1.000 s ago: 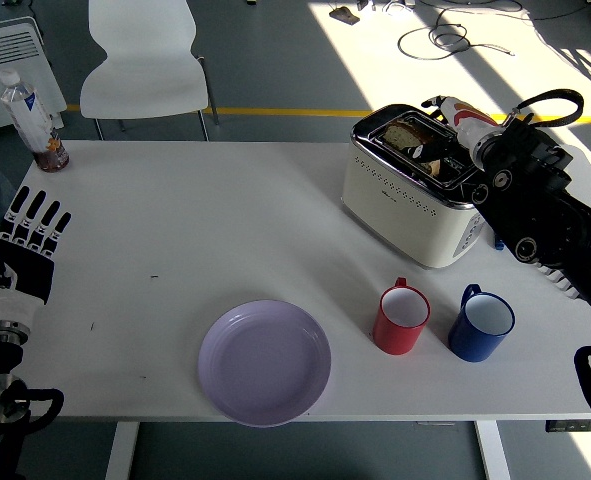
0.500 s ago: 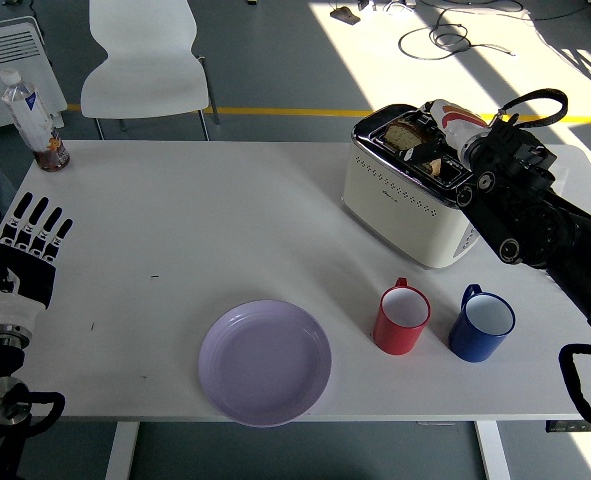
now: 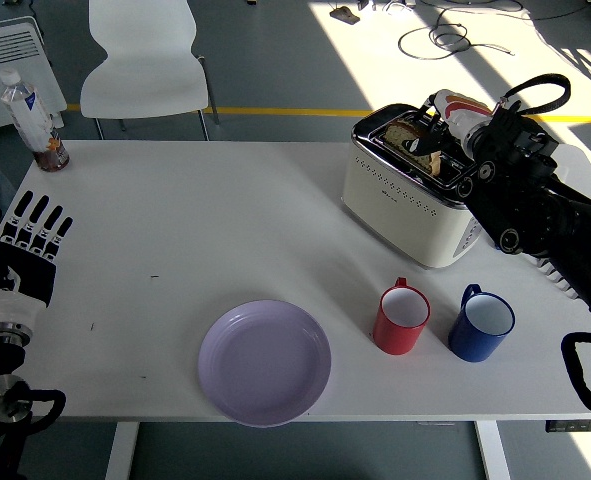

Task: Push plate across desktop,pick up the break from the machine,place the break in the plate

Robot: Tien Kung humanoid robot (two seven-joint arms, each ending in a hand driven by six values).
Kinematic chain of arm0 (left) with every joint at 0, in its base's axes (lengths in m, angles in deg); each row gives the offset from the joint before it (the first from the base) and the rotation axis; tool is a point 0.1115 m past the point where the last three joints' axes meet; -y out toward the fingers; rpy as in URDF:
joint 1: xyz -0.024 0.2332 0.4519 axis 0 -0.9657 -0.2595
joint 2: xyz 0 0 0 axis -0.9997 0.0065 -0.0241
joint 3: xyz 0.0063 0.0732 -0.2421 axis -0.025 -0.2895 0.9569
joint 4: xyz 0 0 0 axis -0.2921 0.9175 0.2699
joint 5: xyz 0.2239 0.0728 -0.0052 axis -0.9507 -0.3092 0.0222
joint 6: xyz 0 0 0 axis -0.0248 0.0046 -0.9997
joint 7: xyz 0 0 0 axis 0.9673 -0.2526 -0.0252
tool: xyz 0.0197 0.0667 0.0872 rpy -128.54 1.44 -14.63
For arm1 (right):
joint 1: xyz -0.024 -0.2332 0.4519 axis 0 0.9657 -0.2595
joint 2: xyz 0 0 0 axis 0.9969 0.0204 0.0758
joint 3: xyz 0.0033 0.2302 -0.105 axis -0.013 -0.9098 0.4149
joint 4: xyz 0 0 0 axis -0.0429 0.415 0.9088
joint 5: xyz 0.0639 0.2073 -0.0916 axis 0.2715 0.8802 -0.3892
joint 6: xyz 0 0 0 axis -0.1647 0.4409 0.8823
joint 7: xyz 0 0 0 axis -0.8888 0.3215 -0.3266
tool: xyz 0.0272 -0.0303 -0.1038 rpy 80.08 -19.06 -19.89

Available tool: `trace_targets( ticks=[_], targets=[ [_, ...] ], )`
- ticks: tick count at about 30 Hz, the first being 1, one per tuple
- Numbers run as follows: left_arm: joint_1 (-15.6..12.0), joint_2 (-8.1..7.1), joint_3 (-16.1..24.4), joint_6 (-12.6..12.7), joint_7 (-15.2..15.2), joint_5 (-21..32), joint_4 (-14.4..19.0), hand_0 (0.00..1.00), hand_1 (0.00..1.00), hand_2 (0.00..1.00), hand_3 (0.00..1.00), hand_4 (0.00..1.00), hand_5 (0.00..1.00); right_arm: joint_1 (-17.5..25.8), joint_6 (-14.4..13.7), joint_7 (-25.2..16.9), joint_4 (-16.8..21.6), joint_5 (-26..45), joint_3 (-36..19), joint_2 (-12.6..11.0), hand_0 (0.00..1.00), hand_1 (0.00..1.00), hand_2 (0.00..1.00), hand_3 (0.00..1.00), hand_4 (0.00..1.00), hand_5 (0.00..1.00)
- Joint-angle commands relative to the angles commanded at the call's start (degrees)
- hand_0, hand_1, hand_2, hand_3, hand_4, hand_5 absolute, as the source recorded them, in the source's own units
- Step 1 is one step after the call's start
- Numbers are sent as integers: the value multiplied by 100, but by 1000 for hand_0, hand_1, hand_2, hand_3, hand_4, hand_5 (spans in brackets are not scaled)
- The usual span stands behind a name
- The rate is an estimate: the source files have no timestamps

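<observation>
A cream toaster stands at the table's back right with one slice of bread in one of its top slots. My right hand hangs over the near slot, its fingers curled down around the slice, which stands a little out of the slot. An empty lilac plate lies near the front edge, left of the mugs. At the table's left edge my left hand is held up with fingers spread, holding nothing.
A red mug and a blue mug stand side by side in front of the toaster. A bottle of dark liquid is at the back left corner. A white chair is behind the table.
My right hand has stayed about where it was over the toaster's top, and the slice shows a little higher. The left hand has hardly moved.
</observation>
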Motion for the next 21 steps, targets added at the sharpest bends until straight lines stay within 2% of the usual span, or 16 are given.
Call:
trace_targets(
  ticks=[4,5,21],
  targets=[
    [11,9,10,1,2,-11,-11,796,808,833,808,483,998,-34,1,13,-15,-71,103,0,437,503,497,653,740,293],
    [19,13,21,2,2,-15,-16,796,808,833,808,480,998,-39,-10,11,-16,-32,129,0,434,501,489,642,675,237],
    [31,26,16,7,-2,-42,-97,796,807,831,806,477,998,20,-21,-70,2,621,465,0,454,500,487,633,668,251]
  ],
)
